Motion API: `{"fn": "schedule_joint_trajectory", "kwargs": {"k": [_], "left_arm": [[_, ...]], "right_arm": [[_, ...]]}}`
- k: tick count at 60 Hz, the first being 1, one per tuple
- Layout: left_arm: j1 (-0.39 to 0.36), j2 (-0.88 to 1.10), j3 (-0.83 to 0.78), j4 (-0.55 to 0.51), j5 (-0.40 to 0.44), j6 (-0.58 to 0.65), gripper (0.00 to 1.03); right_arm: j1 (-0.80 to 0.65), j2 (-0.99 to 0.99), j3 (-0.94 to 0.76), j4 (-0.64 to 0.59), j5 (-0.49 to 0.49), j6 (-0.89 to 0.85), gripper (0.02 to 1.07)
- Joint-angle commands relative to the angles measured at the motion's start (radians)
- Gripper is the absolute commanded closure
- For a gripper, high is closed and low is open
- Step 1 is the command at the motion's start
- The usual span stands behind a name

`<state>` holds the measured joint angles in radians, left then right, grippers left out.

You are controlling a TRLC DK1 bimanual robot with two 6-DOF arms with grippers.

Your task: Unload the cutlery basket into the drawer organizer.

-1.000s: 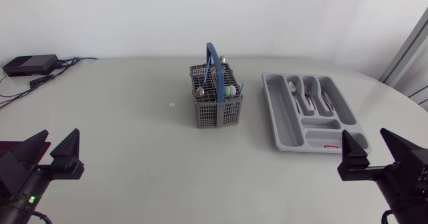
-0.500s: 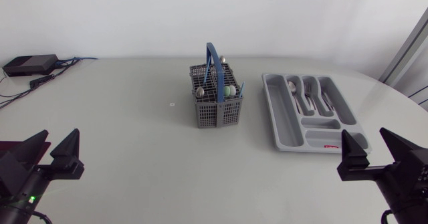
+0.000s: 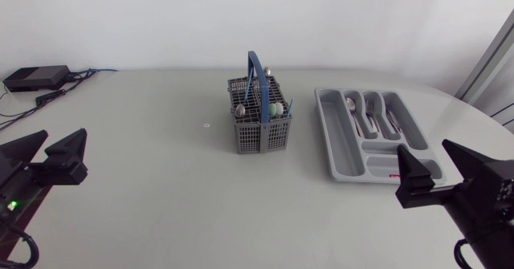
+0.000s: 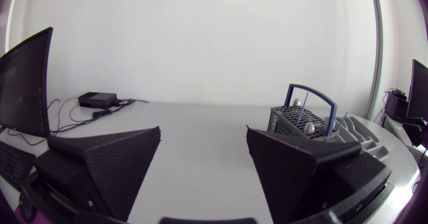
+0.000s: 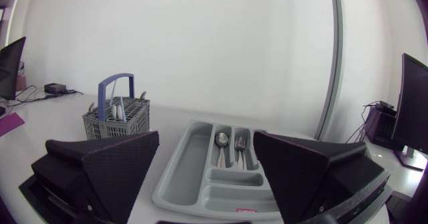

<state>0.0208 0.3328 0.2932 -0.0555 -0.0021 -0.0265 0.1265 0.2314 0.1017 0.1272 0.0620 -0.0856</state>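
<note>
**Both grippers empty, fingers spread wide: left gripper (image 3: 46, 150), right gripper (image 3: 440, 173).**

Basket (image 3: 261, 118) stands well ahead of both sets of fingers; organizer (image 3: 338, 144) lies just ahead of the right ones. Risk: the broad fingers may foul the blue handle (image 3: 253, 60), or tip the light basket on entering its narrow cells. Only the head view shows both arms. The right wrist view shows a spoon (image 5: 221, 141) and forks (image 5: 238, 144) already slotted. The left wrist view shows cutlery (image 4: 309, 128) standing above the basket rim.
</note>
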Motion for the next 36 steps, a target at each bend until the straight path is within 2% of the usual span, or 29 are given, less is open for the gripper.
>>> {"fn": "schedule_joint_trajectory", "kwargs": {"k": [1, 20, 31, 36], "left_arm": [[-0.025, 0.100, 0.072, -0.015, 0.001, -0.010, 0.05], [-0.062, 0.411, 0.293, -0.159, 0.005, -0.058, 0.06], [-0.056, 0.554, 0.391, -0.262, 0.005, -0.058, 0.06], [-0.055, 0.614, 0.423, -0.294, 0.002, -0.049, 0.06]], "right_arm": [[0.027, 0.098, 0.064, 0.035, 0.015, 0.014, 0.06], [0.170, 0.468, 0.285, 0.069, 0.047, 0.115, 0.06], [0.348, 0.652, 0.460, 0.002, 0.196, 0.116, 0.06], [0.406, 0.755, 0.559, -0.066, 0.219, 0.126, 0.06]]}}
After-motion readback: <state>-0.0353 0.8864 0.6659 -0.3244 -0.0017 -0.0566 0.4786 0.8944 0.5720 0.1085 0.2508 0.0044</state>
